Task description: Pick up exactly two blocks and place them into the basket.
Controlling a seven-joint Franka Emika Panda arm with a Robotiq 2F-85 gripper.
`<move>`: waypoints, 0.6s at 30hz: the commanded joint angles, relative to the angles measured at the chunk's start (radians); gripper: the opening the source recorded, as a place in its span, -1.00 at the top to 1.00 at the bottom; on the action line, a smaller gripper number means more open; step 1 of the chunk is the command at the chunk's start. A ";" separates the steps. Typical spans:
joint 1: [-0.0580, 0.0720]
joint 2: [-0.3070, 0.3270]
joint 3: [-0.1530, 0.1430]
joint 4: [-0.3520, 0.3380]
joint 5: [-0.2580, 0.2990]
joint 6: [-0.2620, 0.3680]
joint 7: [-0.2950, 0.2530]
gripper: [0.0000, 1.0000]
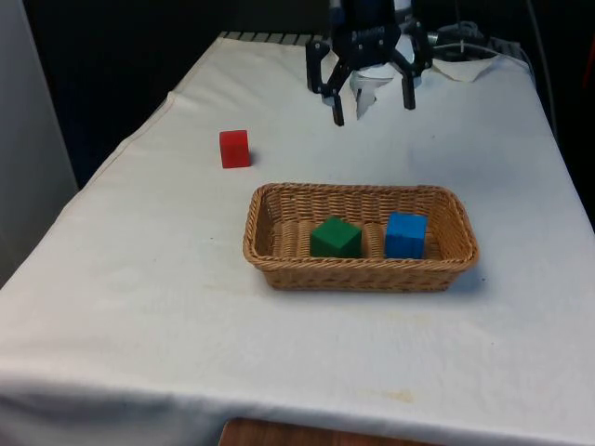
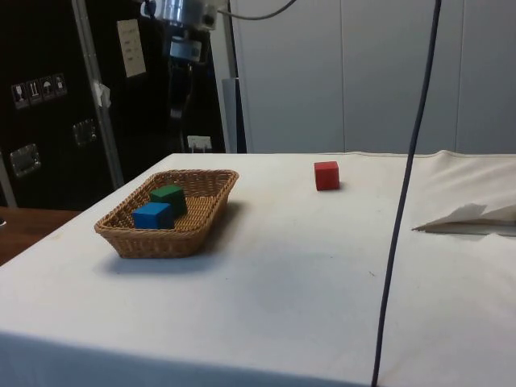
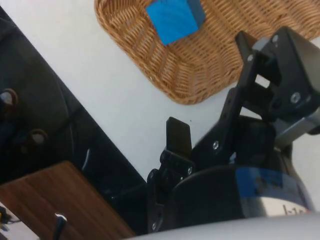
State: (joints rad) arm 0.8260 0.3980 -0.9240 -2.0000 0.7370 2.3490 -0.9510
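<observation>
Hanging high above the basket, your claw [image 1: 372, 105] has its fingers [image 1: 337, 107] spread wide with nothing between them. Below it sits the basket [image 1: 279, 264], and you can see the green block [image 1: 335, 238] and the blue block [image 1: 405, 235] lying side by side inside, green toward the front view's left. The wrist view catches the blue block [image 3: 173, 20] against the wicker [image 3: 210, 65]. Out on the cloth [image 1: 139, 307], the red block [image 1: 234, 149] stands alone, apart from the basket on the front view's left.
</observation>
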 commanded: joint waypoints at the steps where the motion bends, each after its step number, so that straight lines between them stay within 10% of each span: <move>1: 0.023 -0.022 -0.017 -0.029 -0.026 0.022 0.014 -0.99; 6: 0.002 -0.033 0.001 -0.026 -0.042 0.011 0.019 -0.99; 7: 0.019 -0.037 -0.012 -0.043 -0.064 0.034 0.035 -0.99; 18: 0.011 -0.044 -0.002 -0.047 -0.113 0.045 0.072 -0.99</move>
State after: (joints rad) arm 0.8300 0.3550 -0.9200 -2.0430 0.6330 2.3870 -0.8860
